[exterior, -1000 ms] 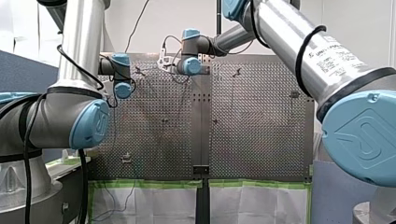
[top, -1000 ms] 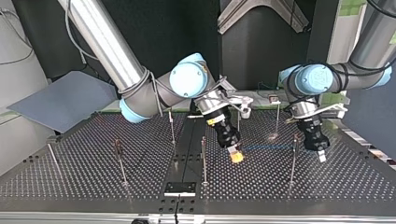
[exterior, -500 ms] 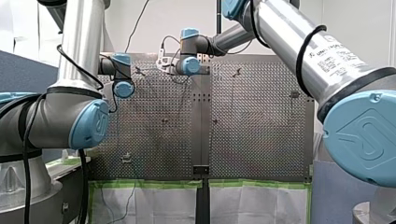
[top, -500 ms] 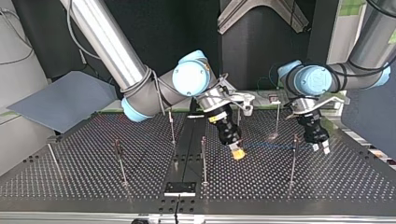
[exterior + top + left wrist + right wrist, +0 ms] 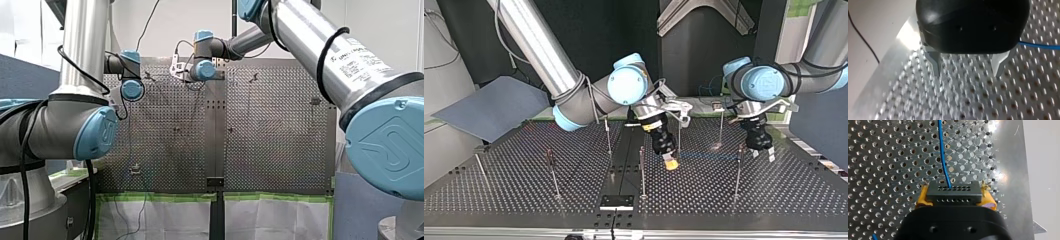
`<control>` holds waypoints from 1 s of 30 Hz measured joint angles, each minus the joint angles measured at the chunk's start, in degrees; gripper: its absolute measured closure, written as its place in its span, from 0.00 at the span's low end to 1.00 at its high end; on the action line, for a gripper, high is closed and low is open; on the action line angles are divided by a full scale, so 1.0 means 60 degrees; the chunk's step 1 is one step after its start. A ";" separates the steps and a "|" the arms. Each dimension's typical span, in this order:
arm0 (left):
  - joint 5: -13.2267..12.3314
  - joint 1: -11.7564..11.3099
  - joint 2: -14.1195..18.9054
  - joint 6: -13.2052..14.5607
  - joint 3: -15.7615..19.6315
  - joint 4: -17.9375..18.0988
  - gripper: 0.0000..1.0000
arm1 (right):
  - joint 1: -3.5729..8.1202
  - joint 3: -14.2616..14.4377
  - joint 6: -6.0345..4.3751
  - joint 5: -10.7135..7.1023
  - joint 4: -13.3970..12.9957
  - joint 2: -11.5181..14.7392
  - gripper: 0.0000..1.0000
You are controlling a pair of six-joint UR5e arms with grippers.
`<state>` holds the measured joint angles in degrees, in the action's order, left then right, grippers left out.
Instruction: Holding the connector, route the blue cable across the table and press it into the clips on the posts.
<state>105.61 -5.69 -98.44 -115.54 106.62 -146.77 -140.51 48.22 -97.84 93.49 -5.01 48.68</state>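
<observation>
holding the connector, blue cable strung over the counter

my right hand (image 5: 670, 164) comes in from the top view's left and points down at the perforated counter (image 5: 704, 195) near its middle. its yellow pads (image 5: 923, 198) are clamped on the two ends of the black connector (image 5: 953, 195), whose face of small holes shows in the right wrist view. the blue cable (image 5: 944, 157) leaves the connector's far edge and runs straight away from the hand, above the counter's holes.

in the top view the cable shows as a thin blue line from just beside my right hand across to a thin upright post (image 5: 738, 170) at the view's right. whether it sits in a clip there is too small to tell.

my left hand (image 5: 968, 73) hangs just beyond that post, over the counter. its metal fingers (image 5: 934, 60) are spread wide with nothing between them, and the cable passes just outside one finger.
</observation>
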 joint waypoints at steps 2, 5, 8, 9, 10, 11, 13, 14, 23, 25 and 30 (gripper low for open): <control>-0.0155 0.0060 0.0199 -0.0009 0.0041 -0.0215 0.00 | 0.0002 0.0000 0.0006 0.0035 0.0022 0.0001 1.00; -0.0288 0.0130 0.0506 -0.0019 0.0204 -0.0527 0.00 | 0.0001 0.0000 0.0011 0.0065 0.0047 0.0001 1.00; -0.0344 0.0158 0.0802 -0.0075 0.0450 -0.0825 0.00 | 0.0002 0.0000 0.0013 0.0075 0.0071 0.0001 1.00; -0.0350 0.0163 0.0894 -0.0099 0.0536 -0.0914 0.00 | 0.0001 0.0001 0.0013 0.0076 0.0076 0.0000 1.00; -0.0355 0.0169 0.0984 -0.0115 0.0623 -0.1008 0.00 | 0.0001 0.0000 0.0010 0.0077 0.0080 -0.0001 1.00; -0.0361 0.0179 0.1102 -0.0118 0.0732 -0.1126 0.00 | 0.0001 0.0000 0.0008 0.0081 0.0083 -0.0001 1.00; -0.0365 0.0201 0.1290 -0.0102 0.0877 -0.1316 0.00 | 0.0001 0.0000 0.0004 0.0087 0.0097 -0.0001 1.00; -0.0370 0.0219 0.1418 -0.0087 0.0953 -0.1441 0.00 | 0.0001 0.0001 0.0001 0.0092 0.0105 -0.0001 1.00; -0.0383 0.0399 0.2195 0.0009 0.1186 -0.2259 0.00 | 0.0003 0.0000 -0.0003 0.0175 0.0210 -0.0001 1.00; -0.0383 0.0447 0.2312 0.0079 0.1207 -0.2338 0.00 | 0.0002 0.0001 -0.0002 0.0182 0.0230 -0.0002 1.00; -0.0441 0.0584 0.2760 0.0192 0.1304 -0.2440 0.00 | 0.0002 0.0001 -0.0001 0.0215 0.0253 -0.0002 1.00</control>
<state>102.96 -2.19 -81.88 -114.38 114.44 -161.41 -140.49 48.22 -97.85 94.78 -3.49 48.67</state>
